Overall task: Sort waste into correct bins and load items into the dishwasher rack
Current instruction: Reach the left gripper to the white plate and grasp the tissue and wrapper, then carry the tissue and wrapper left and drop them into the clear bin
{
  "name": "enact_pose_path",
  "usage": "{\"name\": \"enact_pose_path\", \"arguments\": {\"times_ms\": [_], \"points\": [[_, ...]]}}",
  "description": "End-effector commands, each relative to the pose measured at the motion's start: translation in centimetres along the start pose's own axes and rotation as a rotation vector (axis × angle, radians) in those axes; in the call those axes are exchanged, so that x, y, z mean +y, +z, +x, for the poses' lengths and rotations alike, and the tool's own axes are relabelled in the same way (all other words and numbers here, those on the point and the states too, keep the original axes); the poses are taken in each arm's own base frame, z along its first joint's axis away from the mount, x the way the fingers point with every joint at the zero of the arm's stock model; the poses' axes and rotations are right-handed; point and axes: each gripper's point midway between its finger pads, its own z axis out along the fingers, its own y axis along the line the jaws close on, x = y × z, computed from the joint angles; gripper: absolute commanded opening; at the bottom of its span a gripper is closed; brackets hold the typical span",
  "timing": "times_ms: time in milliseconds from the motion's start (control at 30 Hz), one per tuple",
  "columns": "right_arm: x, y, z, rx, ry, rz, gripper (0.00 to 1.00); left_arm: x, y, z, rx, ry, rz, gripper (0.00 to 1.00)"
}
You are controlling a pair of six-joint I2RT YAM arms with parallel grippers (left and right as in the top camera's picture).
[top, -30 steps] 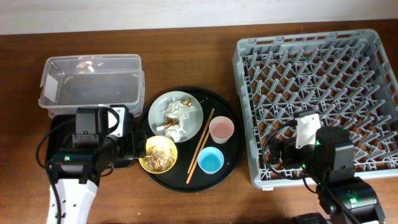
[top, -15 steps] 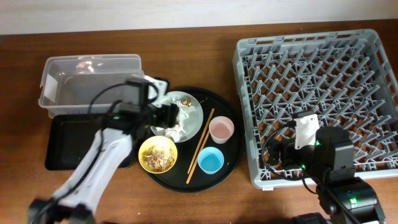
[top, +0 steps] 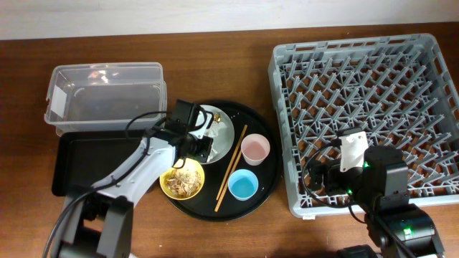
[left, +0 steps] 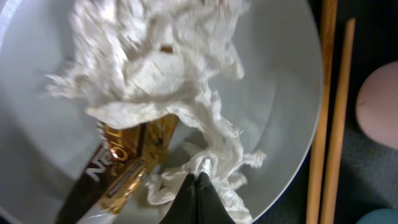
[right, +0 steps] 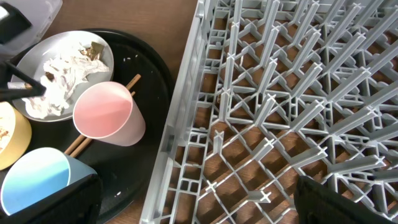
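My left gripper (left: 199, 182) is shut, its tips pinching a fold of the crumpled white paper (left: 155, 62) on the grey-green plate (left: 280, 93). A gold foil wrapper (left: 134, 158) lies beside the tips. From overhead the left gripper (top: 204, 147) covers part of the plate (top: 226, 136). Chopsticks (top: 231, 168), a pink cup (top: 255, 149), a blue cup (top: 243, 185) and a yellow bowl (top: 183, 179) holding food scraps share the round black tray (top: 267, 168). My right gripper (right: 199, 202) hangs open over the near left edge of the dishwasher rack (top: 366, 107), holding nothing.
A clear plastic tub (top: 104, 100) stands at the back left. A shallow black rectangular tray (top: 79, 165) lies in front of it, under my left arm. The rack (right: 280, 93) fills the right side of the table.
The left arm swung from the black rectangular tray across to the plate. Its gripper went from open to shut among the paper. The right arm has not moved.
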Motion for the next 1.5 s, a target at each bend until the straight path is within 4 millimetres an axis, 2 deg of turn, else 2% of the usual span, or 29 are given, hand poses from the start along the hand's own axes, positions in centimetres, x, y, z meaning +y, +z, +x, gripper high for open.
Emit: {"name": "enact_pose_path", "arguments": {"times_ms": [0, 133, 200, 333, 433, 500, 533, 567, 600, 633, 700, 767, 800, 833, 867, 967, 1067, 1100, 1133, 1200, 1233, 1267, 1300, 1333, 1400, 1467], "points": [[0.3, -0.4, -0.8, -0.021, 0.003, -0.009, 0.99, -0.1, -5.7, -4.7, -0.196, 0.01, -0.032, 0.0], [0.3, -0.4, -0.8, -0.021, 0.003, -0.009, 0.99, 3.8, -11.1, -6.7, -0.351, -0.051, -0.186, 0.0], [0.3, -0.4, -0.8, -0.021, 0.003, -0.009, 0.99, 7.7, -14.3, -8.3, -0.474, -0.131, -0.256, 0.0], [0.3, -0.4, -0.8, -0.021, 0.003, -0.009, 0.99, 13.9, -17.5, -10.1, -0.63, -0.239, -0.357, 0.01], [0.3, -0.4, -0.8, -0.021, 0.003, -0.009, 0.99, 16.9, -18.3, -10.3, -0.674, -0.287, -0.405, 0.04], [0.3, -0.4, -0.8, -0.021, 0.003, -0.009, 0.99, 18.2, -17.3, -9.9, -0.65, -0.308, -0.418, 0.28], [0.3, -0.4, -0.8, -0.021, 0.003, -0.009, 0.99, 18.6, -16.1, -9.6, -0.62, -0.315, -0.416, 0.35], [0.3, -0.4, -0.8, -0.021, 0.003, -0.009, 0.99, 18.5, -15.2, -9.5, -0.6, -0.314, -0.405, 0.48], [0.3, -0.4, -0.8, -0.02, 0.003, -0.009, 0.99, 17.9, -14.5, -9.5, -0.586, -0.304, -0.375, 0.56], [0.3, -0.4, -0.8, -0.02, 0.003, -0.009, 0.99, 16.9, -14.1, -9.6, -0.575, -0.287, -0.333, 0.56], [0.3, -0.4, -0.8, -0.021, 0.003, -0.009, 0.99, 12.9, -12.8, -10.1, -0.548, -0.221, -0.195, 0.56], [0.3, -0.4, -0.8, -0.021, 0.003, -0.009, 0.99, 9.1, -11.2, -9.7, -0.484, -0.154, -0.114, 0.6], [0.3, -0.4, -0.8, -0.021, 0.003, -0.009, 0.99, 6.7, -9.9, -9.1, -0.433, -0.115, -0.078, 0.68], [0.3, -0.4, -0.8, -0.021, 0.003, -0.009, 0.99, 5.3, -8.8, -8.8, -0.397, -0.091, -0.058, 0.78], [0.3, -0.4, -0.8, -0.021, 0.003, -0.009, 0.99, 4.0, -7.1, -8.3, -0.351, -0.069, -0.039, 0.81], [0.3, -0.4, -0.8, -0.02, 0.003, -0.009, 0.99, 2.4, -1.7, -6.5, -0.223, -0.04, -0.01, 0.84], [0.3, -0.4, -0.8, -0.02, 0.003, -0.009, 0.99, 2.8, 2.5, -4.6, -0.131, -0.048, -0.013, 0.83], [0.3, -0.4, -0.8, -0.02, 0.003, -0.009, 0.99, 2.8, 3.1, -4.2, -0.113, -0.05, -0.012, 0.81], [0.3, -0.4, -0.8, -0.02, 0.003, -0.009, 0.99, 2.8, 3.7, -3.8, -0.094, -0.052, -0.012, 0.69], [0.3, -0.4, -0.8, -0.02, 0.003, -0.009, 0.99, 2.8, 3.8, -3.6, -0.088, -0.053, -0.012, 0.52], [0.3, -0.4, -0.8, -0.02, 0.003, -0.009, 0.99, 2.8, 3.8, -3.5, -0.082, -0.053, -0.012, 0.39], [0.3, -0.4, -0.8, -0.02, 0.003, -0.009, 0.99, 2.8, 3.8, -3.2, -0.069, -0.055, -0.011, 0.12], [0.3, -0.4, -0.8, -0.02, 0.003, -0.009, 0.99, 2.8, 3.8, -3.0, -0.062, -0.056, -0.011, 0.03], [0.3, -0.4, -0.8, -0.02, 0.003, -0.009, 0.99, 2.8, 3.8, -3.1, -0.064, -0.056, -0.011, 0.0], [0.3, -0.4, -0.8, -0.02, 0.003, -0.009, 0.99, 2.8, 3.1, -3.7, -0.088, -0.054, -0.012, 0.0], [0.3, -0.4, -0.8, -0.02, 0.003, -0.009, 0.99, 2.7, 0.3, -5.9, -0.174, -0.05, -0.015, 0.0]]}}
